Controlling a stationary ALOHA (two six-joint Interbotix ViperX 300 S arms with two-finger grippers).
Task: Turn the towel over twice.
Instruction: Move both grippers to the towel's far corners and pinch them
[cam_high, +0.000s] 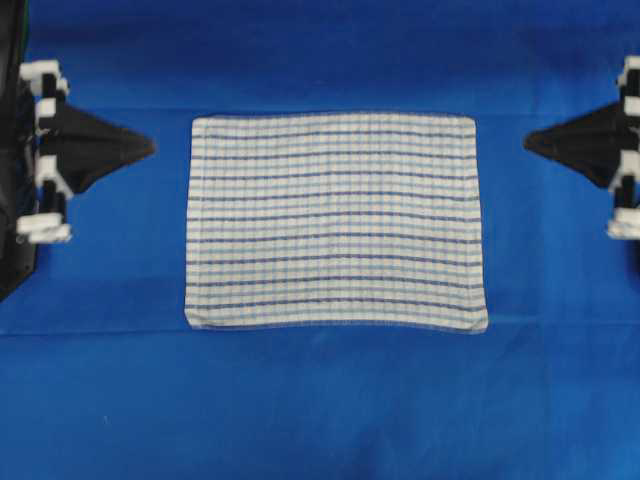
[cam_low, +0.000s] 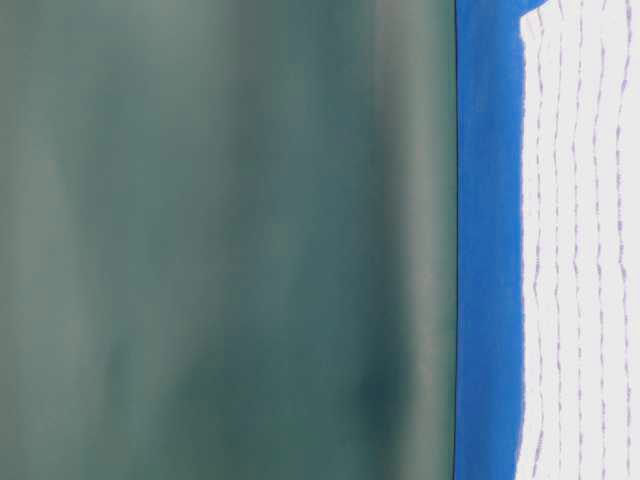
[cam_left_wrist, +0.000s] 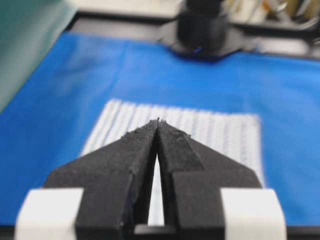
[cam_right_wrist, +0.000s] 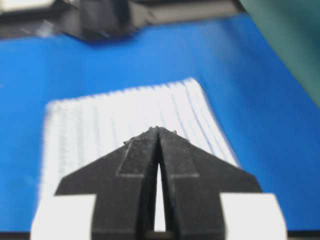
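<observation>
The towel (cam_high: 336, 221) lies flat and fully spread in the middle of the blue cloth (cam_high: 320, 400) that covers the table, its long sides running from 9 o'clock to 3 o'clock in the overhead view. Its thin dark-blue and light-blue stripes run the same way, and all four hems rest on the cloth with no corner lifted.

The left gripper (cam_high: 150, 147) sits at 9 o'clock from the towel, a little toward 10, its black tips pointing at the towel's short edge and standing apart from it, with a strip of bare blue between. Its fingers are pressed together at the tips and pinch nothing; in the left wrist view the left gripper (cam_left_wrist: 158, 121) points across the towel (cam_left_wrist: 215, 132) toward 12 o'clock.

The right gripper (cam_high: 529, 141) sits at 3 o'clock from the towel, slightly toward 2, also apart from the near hem. Its fingers meet at the tips, nothing between them; in the right wrist view the right gripper (cam_right_wrist: 158, 129) aims over the towel (cam_right_wrist: 110, 117).

In the table-level view the towel (cam_low: 585, 250) lies flat on the blue cloth (cam_low: 488, 250), before a dull green backdrop (cam_low: 220, 240).
</observation>
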